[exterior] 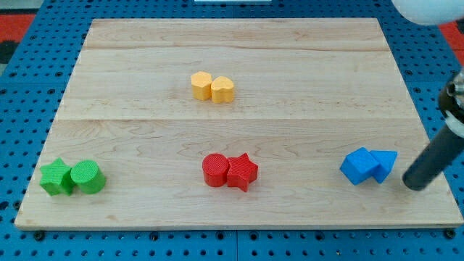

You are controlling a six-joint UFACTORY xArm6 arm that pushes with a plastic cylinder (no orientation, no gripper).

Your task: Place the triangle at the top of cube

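A blue cube [356, 165] lies near the board's lower right, with a blue triangle [384, 164] touching its right side. My rod comes down from the view's right edge, and my tip [413, 184] rests on the board just right of and slightly below the triangle, with a small gap between them.
A yellow pentagon-like block [201, 85] and a yellow heart [222, 89] sit together at upper middle. A red cylinder [215, 170] and red star [242, 172] sit at lower middle. A green block [56, 177] and green cylinder [88, 177] sit at lower left. The wooden board [239, 130] rests on a blue pegboard.
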